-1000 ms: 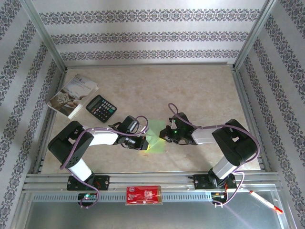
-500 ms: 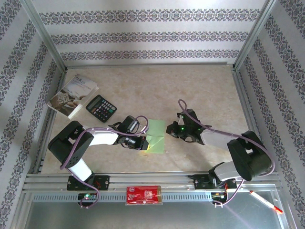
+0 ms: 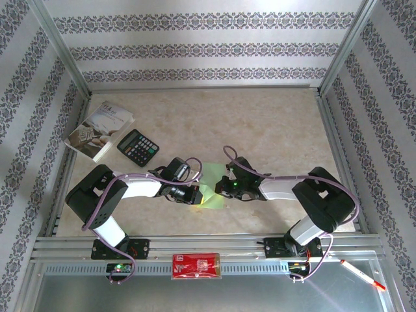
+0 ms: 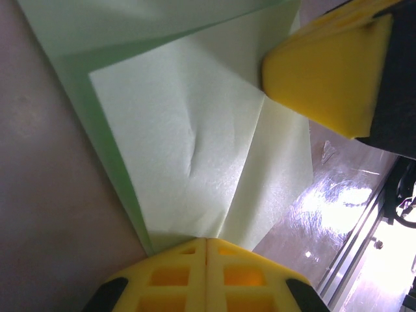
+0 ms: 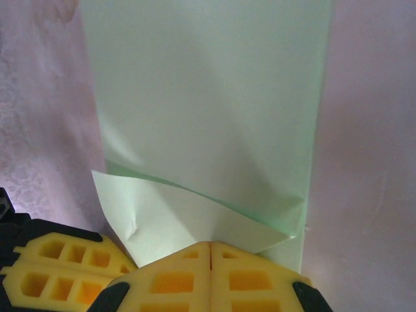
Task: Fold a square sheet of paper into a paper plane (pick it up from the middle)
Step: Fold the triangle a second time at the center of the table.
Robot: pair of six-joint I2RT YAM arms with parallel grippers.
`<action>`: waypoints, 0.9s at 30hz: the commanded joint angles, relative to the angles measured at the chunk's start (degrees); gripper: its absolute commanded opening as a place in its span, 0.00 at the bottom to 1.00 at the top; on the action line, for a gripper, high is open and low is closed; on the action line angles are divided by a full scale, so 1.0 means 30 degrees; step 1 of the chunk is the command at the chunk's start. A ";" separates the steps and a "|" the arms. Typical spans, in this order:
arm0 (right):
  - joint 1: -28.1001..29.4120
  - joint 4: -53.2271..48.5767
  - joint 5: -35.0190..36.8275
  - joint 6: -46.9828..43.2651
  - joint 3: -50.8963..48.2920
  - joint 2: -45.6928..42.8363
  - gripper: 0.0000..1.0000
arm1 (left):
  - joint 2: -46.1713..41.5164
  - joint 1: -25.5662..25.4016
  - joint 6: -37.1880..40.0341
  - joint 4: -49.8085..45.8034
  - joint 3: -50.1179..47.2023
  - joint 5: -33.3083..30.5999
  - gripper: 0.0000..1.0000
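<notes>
**Table** (image 3: 260, 123): marbled top inside a metal frame. Its near edge is covered by rails and by both arm bases.

**Left arm** (image 3: 130, 188) and **right arm** (image 3: 286, 187): both reach inward and meet at the table's front middle, hiding much of what lies beneath them.

**Printed booklet** (image 3: 99, 130): far left, well apart from the arms, with the black calculator (image 3: 138, 147) just beside it.

**Square sheet of paper** (image 3: 213, 195): light green, lying on the table between the two wrists.
- From above only a small patch shows, so its outline cannot be traced.
- In the wrist views it is already creased, with slanting flaps folded over a darker layer (the number of layers cannot be told).
- Its edges run out of frame in those views.

**Red packet** (image 3: 196, 266): on the front rail, apart from the sheet.

**Left gripper** (image 4: 207, 242): the yellow fingers are closed tight together, with their tips at a pointed corner of the sheet. The fingers hide whether the paper is pinched or merely touched.

**Right gripper** (image 5: 211, 246): likewise fully closed, with its tips at the near edge of a folded flap that lifts slightly at one corner. In the left wrist view, one of its pads (image 4: 328, 71), cut off by the frame, rests on the sheet opposite the left gripper.
</notes>
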 commanded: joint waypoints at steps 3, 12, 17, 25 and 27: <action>-0.0204 0.0288 0.0073 -0.0127 0.0002 0.0443 0.00 | 0.0683 -0.0158 0.0288 -0.2786 -0.0484 -0.2771 0.00; -0.0515 -0.0414 -0.0246 -0.0160 0.0335 -0.1538 0.00 | 0.0631 -0.0158 0.0293 -0.2995 -0.0411 -0.2872 0.00; -0.0346 -0.0271 -0.0482 -0.0334 0.1064 -0.0497 0.00 | 0.0661 -0.0187 0.0272 -0.2996 -0.0362 -0.2933 0.00; -0.0580 0.0654 -0.0646 -0.0452 0.0607 0.1153 0.00 | 0.0180 -0.0275 0.0040 -0.3123 0.0037 -0.2894 0.00; -0.0668 0.0800 -0.0630 -0.0487 0.0333 0.1262 0.00 | 0.0061 -0.0304 0.0010 -0.3289 0.0227 -0.2885 0.00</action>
